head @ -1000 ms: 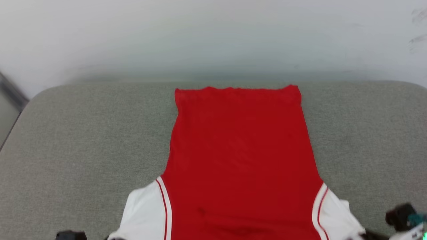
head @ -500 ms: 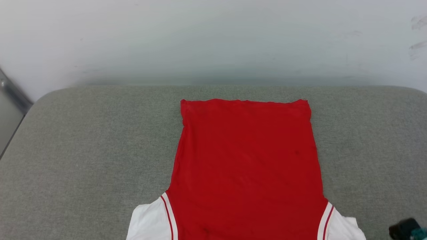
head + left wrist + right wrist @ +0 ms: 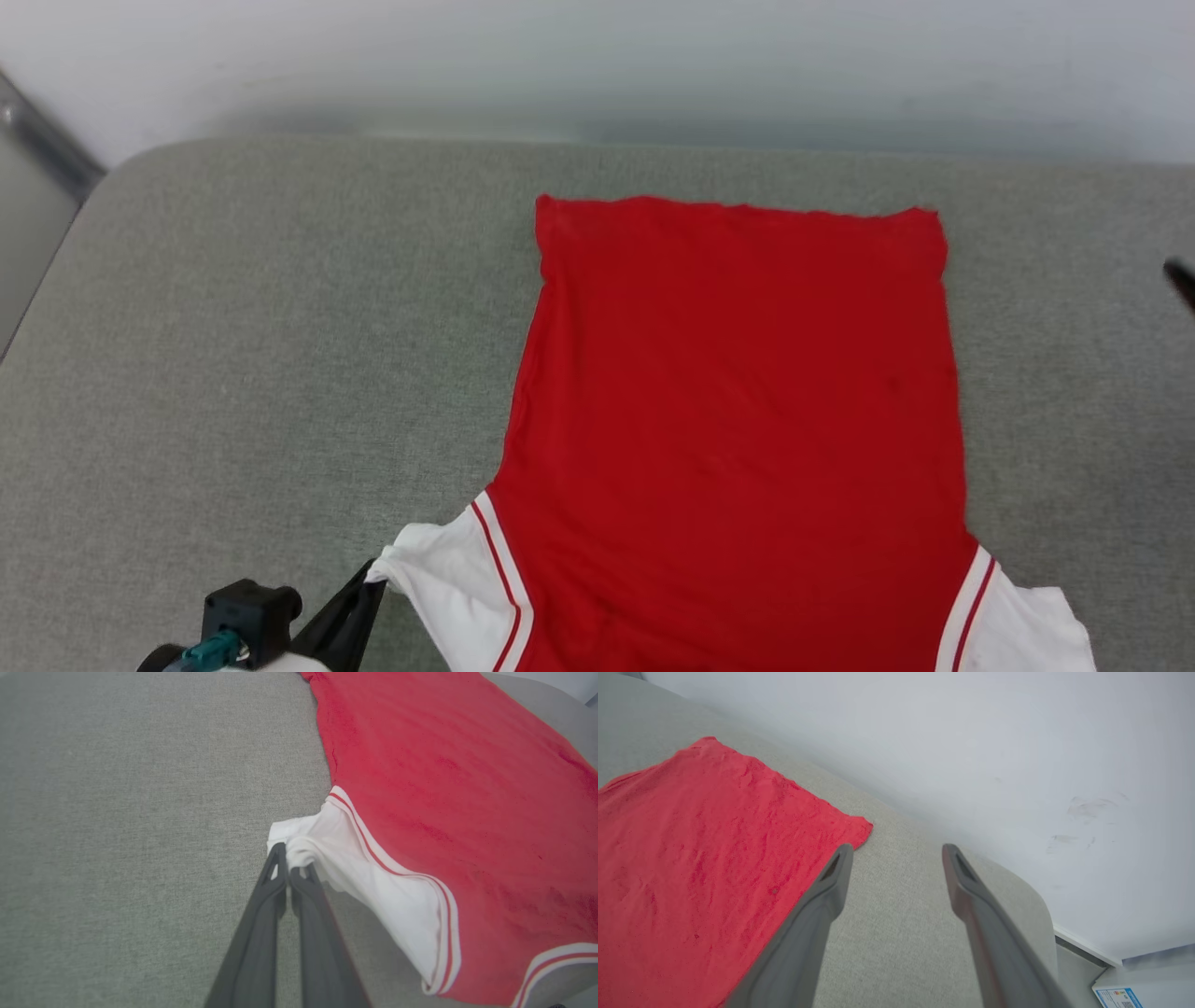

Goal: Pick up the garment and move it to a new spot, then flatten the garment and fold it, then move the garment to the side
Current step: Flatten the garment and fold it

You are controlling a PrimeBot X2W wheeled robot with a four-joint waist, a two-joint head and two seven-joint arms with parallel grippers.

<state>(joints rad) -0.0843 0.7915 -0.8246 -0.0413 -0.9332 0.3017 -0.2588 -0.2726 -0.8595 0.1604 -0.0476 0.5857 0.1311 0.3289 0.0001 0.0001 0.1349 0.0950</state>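
While the grey padded surface (image 3: 233,327) lies bare toward its left edge, the left gripper (image 3: 286,858) pinches the white sleeve tip of the garment (image 3: 738,401), which is spread flat mid-surface with its hem near the far edge. The right gripper (image 3: 896,851) hovers, fingers spread, over the bare far right corner. The label (image 3: 1115,996) beyond is too small to read.

No legible text; sticker (image 3: 1113,997) unreadable.

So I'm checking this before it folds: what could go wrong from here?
1. The left claw pinches only a bunched edge of the white sleeve. A pull could slip it free, or wrinkle the garment, which now lies flat.
2. The right claw hangs open off the cloth, beside the far hem corner. A one-sided pull might skew the garment on the grey cushion.
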